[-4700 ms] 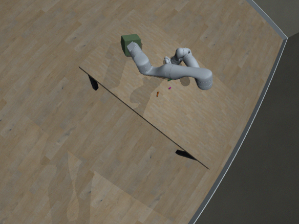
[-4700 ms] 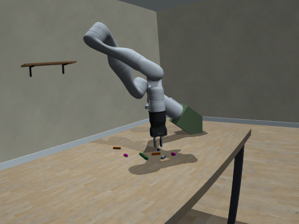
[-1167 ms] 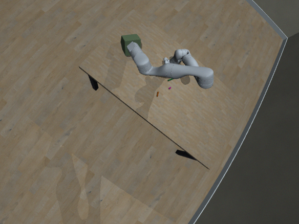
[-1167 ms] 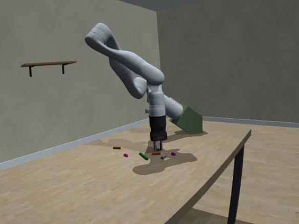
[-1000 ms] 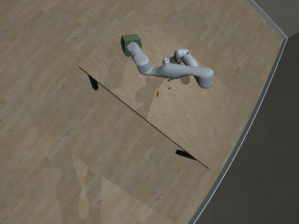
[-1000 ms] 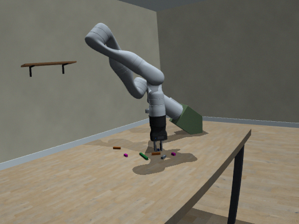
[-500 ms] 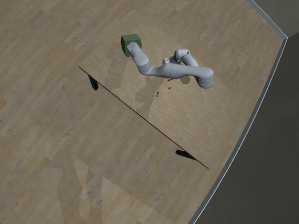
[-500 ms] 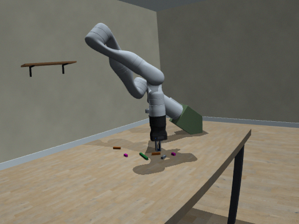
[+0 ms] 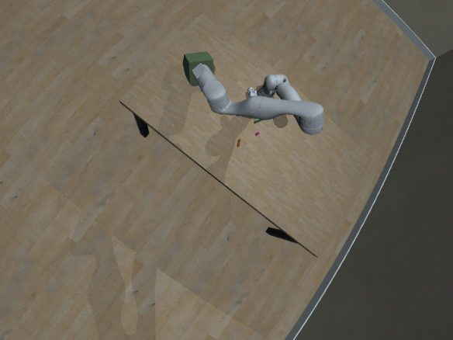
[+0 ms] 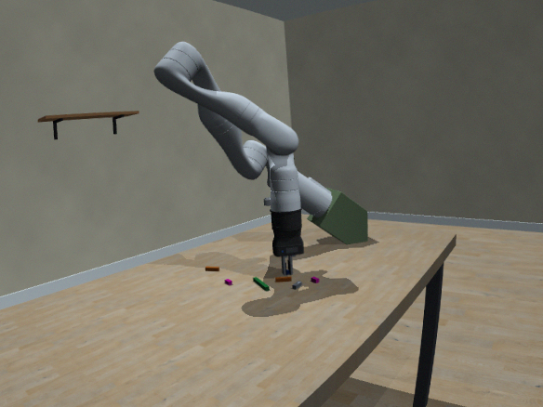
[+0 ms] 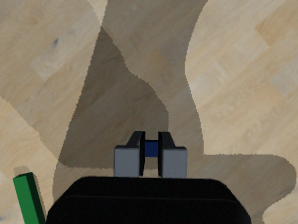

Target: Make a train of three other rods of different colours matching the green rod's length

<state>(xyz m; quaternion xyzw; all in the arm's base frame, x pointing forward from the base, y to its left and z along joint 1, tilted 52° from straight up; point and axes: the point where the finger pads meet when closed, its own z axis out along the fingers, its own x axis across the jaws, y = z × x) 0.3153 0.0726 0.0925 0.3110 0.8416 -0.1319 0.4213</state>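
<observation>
No train exists yet, as far as the views show: the rods lie scattered on the bench [image 10: 432, 260], each apart from the others, all in the stretch near the arm's green base block [image 10: 346, 218] at the far end. The green rod [image 10: 260, 283] lies flat and alone. Beside it, toward the long front edge, sit an orange rod [image 10: 283, 279], a grey rod [image 10: 297, 285] and a magenta rod [image 10: 314, 279], close together but not in a line. A second orange rod [image 10: 212, 269] and a second magenta rod [image 10: 228, 282] lie farther toward the wall-side edge. Eight from three colours calls for blue, grey and orange, I judge, so all the joining is left to do, and only the first pick-up is under way

The gripper [image 11: 150, 148] points straight down, its fingertips at or very near the bench top, just behind the orange rod in the exterior view. Its jaws stand narrow, pressed on either side of the small blue rod [image 11: 151, 148], which fills the gap between them. The blue rod appears not yet lifted, though I cannot tell for sure
</observation>
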